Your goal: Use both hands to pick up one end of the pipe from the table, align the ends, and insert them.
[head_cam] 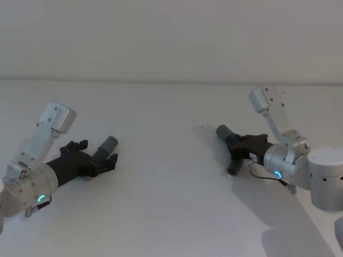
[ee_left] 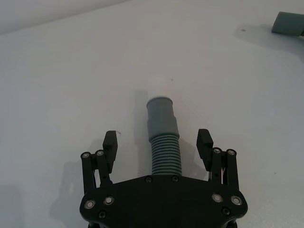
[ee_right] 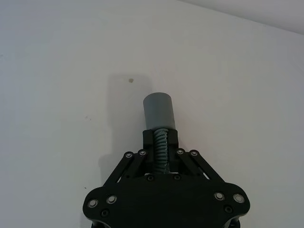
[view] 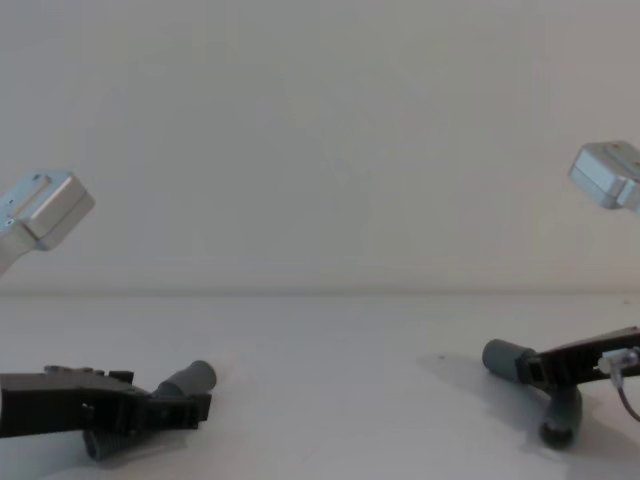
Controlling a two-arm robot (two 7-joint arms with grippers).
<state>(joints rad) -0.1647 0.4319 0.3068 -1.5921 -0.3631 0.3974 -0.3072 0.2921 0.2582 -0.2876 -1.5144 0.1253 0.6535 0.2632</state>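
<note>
On the left of the white table (head_cam: 171,193) lies the straight ribbed pipe (ee_left: 166,154), its smooth cuff (ee_left: 160,116) pointing away from my left gripper (ee_left: 157,141). That gripper is open, one finger on each side of the ribs without touching them; the head view shows it (head_cam: 97,154) low at the table with the cuff (head_cam: 110,143) sticking out. On the right, my right gripper (ee_right: 160,138) is shut on the ribbed neck of the bent pipe (head_cam: 231,152), just behind its smooth grey cuff (ee_right: 159,110). The bent piece's other end (view: 560,422) points down at the table.
A white wall (view: 320,140) rises behind the table's far edge. Bare table surface (view: 340,400) separates the two pipe pieces. In the left wrist view, the bent pipe's cuff (ee_left: 289,23) shows far off.
</note>
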